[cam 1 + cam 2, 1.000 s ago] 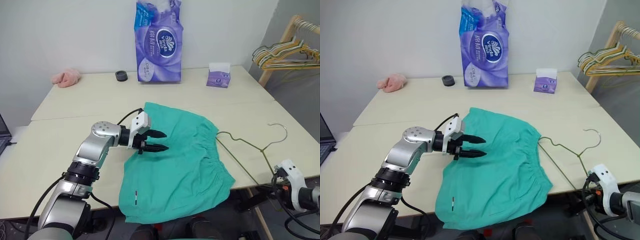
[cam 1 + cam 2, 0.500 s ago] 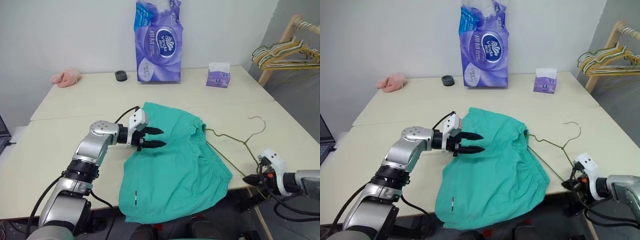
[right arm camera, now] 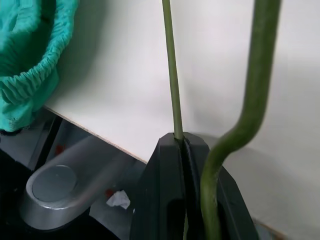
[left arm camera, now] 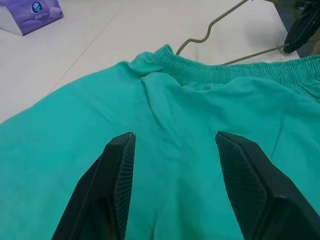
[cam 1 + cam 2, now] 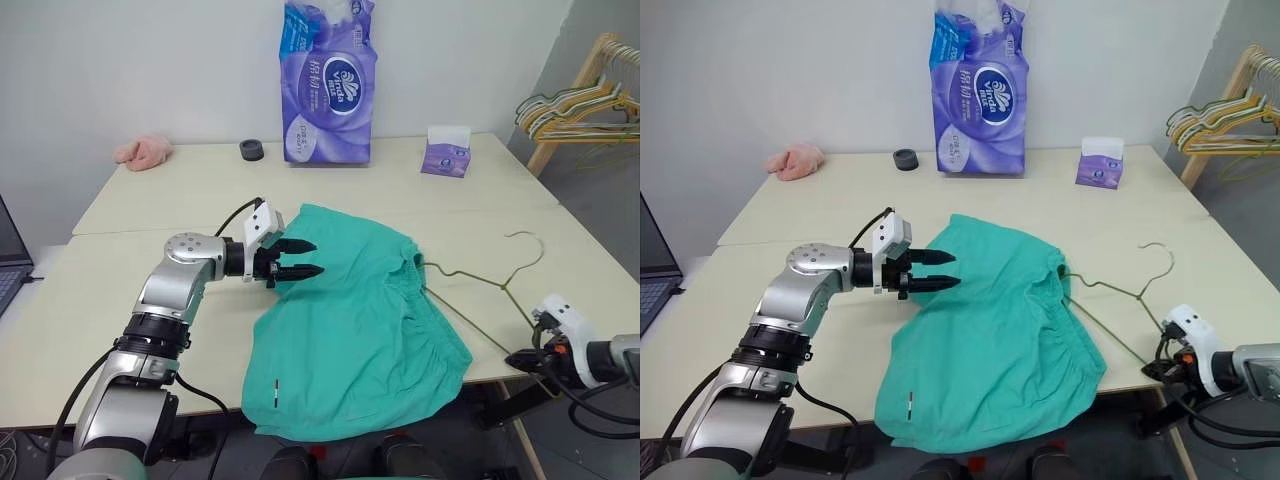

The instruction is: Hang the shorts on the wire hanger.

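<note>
The teal-green shorts (image 5: 350, 320) lie spread on the table, their lower part hanging over the front edge. The gathered waistband (image 5: 425, 300) faces right. My left gripper (image 5: 308, 258) hovers open just over the upper left of the shorts (image 4: 75, 130), with nothing between its fingers (image 4: 120, 165). The thin olive wire hanger (image 5: 470, 280) lies on the table to the right, and its far corner touches the waistband. Its hook (image 5: 530, 245) curls up at the far side. At the table's front right edge my right gripper (image 3: 182, 142) is shut on the hanger's wire (image 3: 170, 65).
A purple tissue-roll pack (image 5: 330, 80), a small tissue box (image 5: 446, 152), a black roll (image 5: 252, 150) and a pink cloth (image 5: 143, 152) stand along the table's back. A wooden rack with several hangers (image 5: 580, 105) is at the right. A laptop edge (image 5: 12, 255) shows at the left.
My right gripper has drawn the hanger left, so its corner now meets the waistband and bunches it slightly. The left gripper stays open over the shorts. The camera has shifted a little.
</note>
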Controlling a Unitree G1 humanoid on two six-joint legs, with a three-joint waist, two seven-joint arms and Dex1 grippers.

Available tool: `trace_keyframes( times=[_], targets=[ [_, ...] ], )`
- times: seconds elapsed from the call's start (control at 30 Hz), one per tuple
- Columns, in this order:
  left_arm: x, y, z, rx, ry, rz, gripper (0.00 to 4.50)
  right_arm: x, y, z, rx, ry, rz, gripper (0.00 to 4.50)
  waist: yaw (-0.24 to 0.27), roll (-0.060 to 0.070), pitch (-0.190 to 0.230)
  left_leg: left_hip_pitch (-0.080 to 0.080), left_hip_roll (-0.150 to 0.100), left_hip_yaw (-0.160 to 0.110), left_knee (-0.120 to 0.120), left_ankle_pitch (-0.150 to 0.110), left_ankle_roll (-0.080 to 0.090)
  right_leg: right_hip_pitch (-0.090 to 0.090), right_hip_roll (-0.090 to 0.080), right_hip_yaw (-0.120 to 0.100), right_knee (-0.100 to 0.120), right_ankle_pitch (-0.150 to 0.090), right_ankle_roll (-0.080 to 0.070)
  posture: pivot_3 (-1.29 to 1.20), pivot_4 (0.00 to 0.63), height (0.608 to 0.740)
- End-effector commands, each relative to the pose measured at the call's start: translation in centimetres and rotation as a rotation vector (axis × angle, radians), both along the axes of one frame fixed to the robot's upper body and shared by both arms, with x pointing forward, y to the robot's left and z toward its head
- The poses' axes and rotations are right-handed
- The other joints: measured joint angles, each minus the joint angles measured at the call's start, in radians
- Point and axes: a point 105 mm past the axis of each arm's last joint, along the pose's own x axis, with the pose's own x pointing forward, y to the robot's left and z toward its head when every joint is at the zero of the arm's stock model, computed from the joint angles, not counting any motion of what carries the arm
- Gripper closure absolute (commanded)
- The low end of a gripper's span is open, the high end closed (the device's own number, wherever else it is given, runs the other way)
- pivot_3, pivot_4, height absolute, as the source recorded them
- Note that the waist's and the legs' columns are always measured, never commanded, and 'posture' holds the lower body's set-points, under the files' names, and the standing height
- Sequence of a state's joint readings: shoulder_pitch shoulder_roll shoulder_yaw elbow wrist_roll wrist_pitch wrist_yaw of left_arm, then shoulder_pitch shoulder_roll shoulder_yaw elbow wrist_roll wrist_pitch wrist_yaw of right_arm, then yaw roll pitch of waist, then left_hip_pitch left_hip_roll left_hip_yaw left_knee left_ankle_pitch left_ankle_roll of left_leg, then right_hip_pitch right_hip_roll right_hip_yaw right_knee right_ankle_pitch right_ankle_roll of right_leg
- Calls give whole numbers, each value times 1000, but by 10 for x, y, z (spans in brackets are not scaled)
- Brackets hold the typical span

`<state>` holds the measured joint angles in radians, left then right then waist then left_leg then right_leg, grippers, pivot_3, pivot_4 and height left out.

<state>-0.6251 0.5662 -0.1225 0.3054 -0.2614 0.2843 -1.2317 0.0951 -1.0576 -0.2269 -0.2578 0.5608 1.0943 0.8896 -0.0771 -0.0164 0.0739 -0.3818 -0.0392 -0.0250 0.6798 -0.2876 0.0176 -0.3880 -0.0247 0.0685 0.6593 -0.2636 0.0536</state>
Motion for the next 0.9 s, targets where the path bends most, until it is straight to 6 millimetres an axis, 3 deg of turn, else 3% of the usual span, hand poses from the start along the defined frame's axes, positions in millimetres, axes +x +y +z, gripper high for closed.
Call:
trace_keyframes(
  times=[0.03, 0.23, 0.4, 0.67, 0.9],
  targets=[
    [-1, -1, 12, -2, -51, -12, 1803, -3, -4, 25, 0, -74, -33, 4500, 1, 0, 0, 0, 0, 0, 0, 0, 0, 0, 0, 0, 0, 0, 0, -149, 62, 740],
    [0, -5, 12, 2, -47, -29, 1803, -19, -2, 27, -4, -71, -47, 4500, -5, 0, 0, 0, 0, 0, 0, 0, 0, 0, 0, 0, 0, 0, 1, -170, 66, 740],
    [-1, -9, 10, 3, -43, -48, 1803, -23, 6, 14, -2, -39, -31, 4500, -11, 0, 0, 0, 0, 1, 0, 0, 0, 0, 0, 0, 0, -2, 3, -178, 66, 740],
    [-2, -11, 9, 5, -42, -54, 1803, -12, 14, 6, -22, -18, 34, 4500, -11, 0, 0, 0, 0, 1, 0, 0, 0, 0, 0, 1, 0, -2, 3, -173, 65, 740],
    [-3, -8, 9, 9, -47, -44, 1803, 7, 9, 13, -77, -45, 83, 4500, -10, 0, 0, 0, 0, 1, 0, 0, 0, 0, 0, 0, 0, 0, 0, -160, 62, 740]
  ],
)
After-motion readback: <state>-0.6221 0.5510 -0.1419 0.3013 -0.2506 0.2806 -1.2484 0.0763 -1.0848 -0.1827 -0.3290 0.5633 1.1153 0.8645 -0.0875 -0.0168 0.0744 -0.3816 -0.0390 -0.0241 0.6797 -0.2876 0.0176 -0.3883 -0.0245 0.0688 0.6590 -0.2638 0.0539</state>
